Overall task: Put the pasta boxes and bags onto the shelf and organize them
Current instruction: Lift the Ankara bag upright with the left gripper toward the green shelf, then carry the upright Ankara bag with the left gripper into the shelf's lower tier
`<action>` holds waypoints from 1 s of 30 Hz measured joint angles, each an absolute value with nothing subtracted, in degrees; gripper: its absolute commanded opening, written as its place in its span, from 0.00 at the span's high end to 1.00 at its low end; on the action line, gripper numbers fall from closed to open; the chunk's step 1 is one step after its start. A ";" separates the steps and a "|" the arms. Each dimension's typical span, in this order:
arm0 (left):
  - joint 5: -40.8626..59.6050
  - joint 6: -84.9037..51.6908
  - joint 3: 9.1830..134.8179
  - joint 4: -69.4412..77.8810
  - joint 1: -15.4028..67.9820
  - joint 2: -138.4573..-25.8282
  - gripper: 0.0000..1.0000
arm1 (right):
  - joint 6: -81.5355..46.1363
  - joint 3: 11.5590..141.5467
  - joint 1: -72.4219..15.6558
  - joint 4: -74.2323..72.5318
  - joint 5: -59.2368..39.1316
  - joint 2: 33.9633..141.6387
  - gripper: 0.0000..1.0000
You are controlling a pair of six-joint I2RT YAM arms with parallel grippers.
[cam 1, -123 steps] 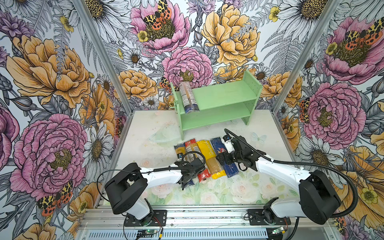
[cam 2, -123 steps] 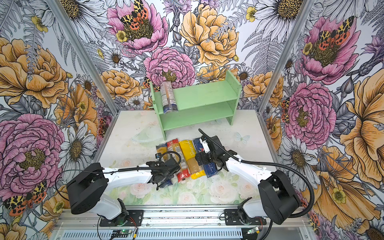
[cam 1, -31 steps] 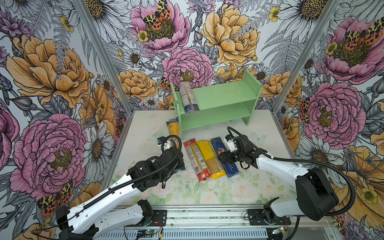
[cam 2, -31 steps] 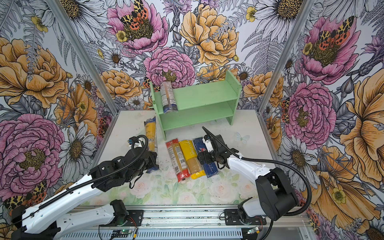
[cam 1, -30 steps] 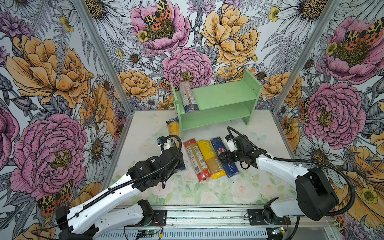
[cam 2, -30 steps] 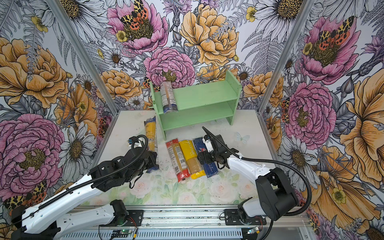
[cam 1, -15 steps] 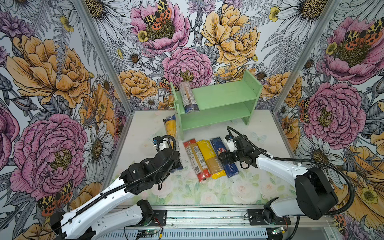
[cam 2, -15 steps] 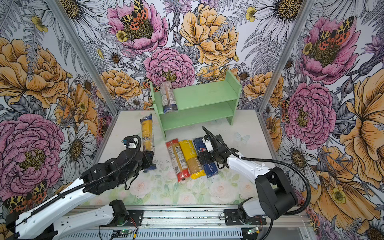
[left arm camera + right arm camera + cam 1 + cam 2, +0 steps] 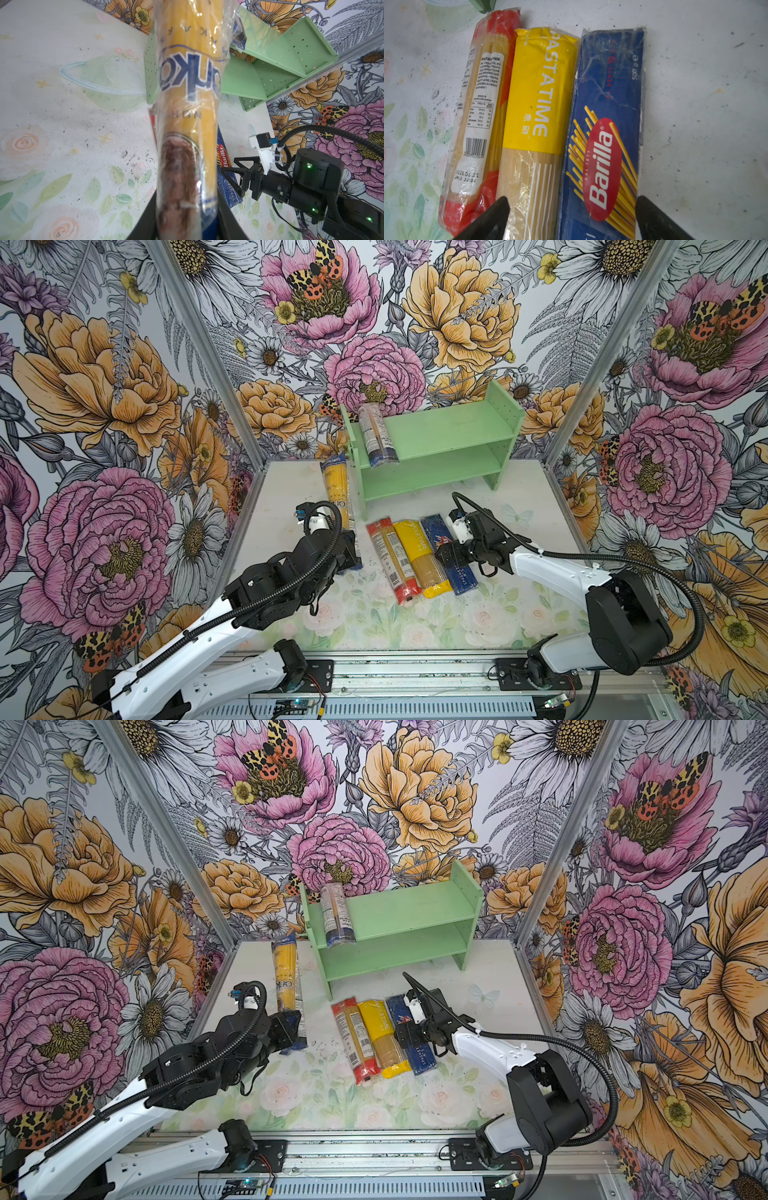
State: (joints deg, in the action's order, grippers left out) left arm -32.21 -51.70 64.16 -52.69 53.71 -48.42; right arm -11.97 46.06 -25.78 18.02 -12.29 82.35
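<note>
My left gripper (image 9: 347,556) (image 9: 186,220) is shut on the near end of a clear spaghetti bag with dark-blue ends (image 9: 336,489) (image 9: 284,973) (image 9: 187,93). The bag points at the left side of the mint-green shelf (image 9: 440,429) (image 9: 399,909) (image 9: 239,79). Another clear bag (image 9: 376,435) (image 9: 336,915) lies across the top tier's left end. On the table lie a red-ended bag (image 9: 392,556) (image 9: 477,104), a yellow bag (image 9: 415,545) (image 9: 539,93) and a blue Barilla box (image 9: 462,578) (image 9: 608,104). My right gripper (image 9: 446,556) (image 9: 572,207) hangs open over the box and the yellow bag.
Flowered walls close the table in at the left, back and right. The shelf stands at the back against the wall, with its lower tier (image 9: 432,472) bare. The right arm's cable (image 9: 461,499) loops just in front of the shelf.
The left gripper has taken the clear bag from beside the red-ended bag and lifted it. Over the last second it has shifted it slightly left. The right gripper has hardly moved.
</note>
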 measured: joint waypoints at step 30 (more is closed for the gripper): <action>-35.40 -40.03 77.73 -49.04 53.71 -58.35 1.00 | -11.97 49.19 -25.78 19.18 -12.93 85.21 0.03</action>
State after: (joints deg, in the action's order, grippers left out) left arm -35.40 -40.03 77.73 -49.04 53.71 -58.35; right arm -11.97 49.19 -25.78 19.18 -12.93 85.21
